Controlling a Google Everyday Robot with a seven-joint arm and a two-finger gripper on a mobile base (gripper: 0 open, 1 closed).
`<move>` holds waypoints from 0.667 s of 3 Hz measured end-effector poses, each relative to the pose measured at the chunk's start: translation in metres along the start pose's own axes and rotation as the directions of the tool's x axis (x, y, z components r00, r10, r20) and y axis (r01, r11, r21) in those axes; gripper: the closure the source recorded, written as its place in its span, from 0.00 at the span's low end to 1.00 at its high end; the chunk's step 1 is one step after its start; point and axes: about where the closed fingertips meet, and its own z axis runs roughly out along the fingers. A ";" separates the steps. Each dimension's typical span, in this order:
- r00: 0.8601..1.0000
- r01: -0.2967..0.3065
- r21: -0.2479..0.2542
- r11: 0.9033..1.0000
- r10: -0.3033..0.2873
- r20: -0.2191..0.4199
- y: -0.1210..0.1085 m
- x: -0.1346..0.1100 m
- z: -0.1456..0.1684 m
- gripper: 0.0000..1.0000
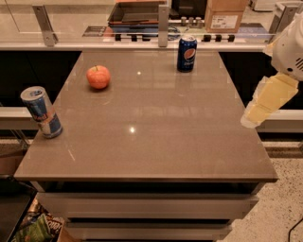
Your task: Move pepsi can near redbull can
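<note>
The pepsi can, dark blue with a round logo and silver top, stands upright at the far edge of the brown table, right of centre. The redbull can, slim with blue and silver panels, stands at the table's left edge, nearer the front. My gripper, pale yellow on a white arm, hangs off the table's right side, pointing down and left, well to the right of the pepsi can and nearer the front. It holds nothing.
An orange-red apple sits on the far left part of the table, between the two cans. Behind the table runs a counter with a glass rail, posts, a dark tray and a cardboard box.
</note>
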 end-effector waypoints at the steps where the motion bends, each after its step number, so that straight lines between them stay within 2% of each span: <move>1: 0.998 -0.053 0.014 0.998 0.053 0.029 -0.008 -0.013 0.027 0.00; 2: 0.994 -0.091 0.043 0.995 0.088 0.069 -0.013 -0.028 0.047 0.00</move>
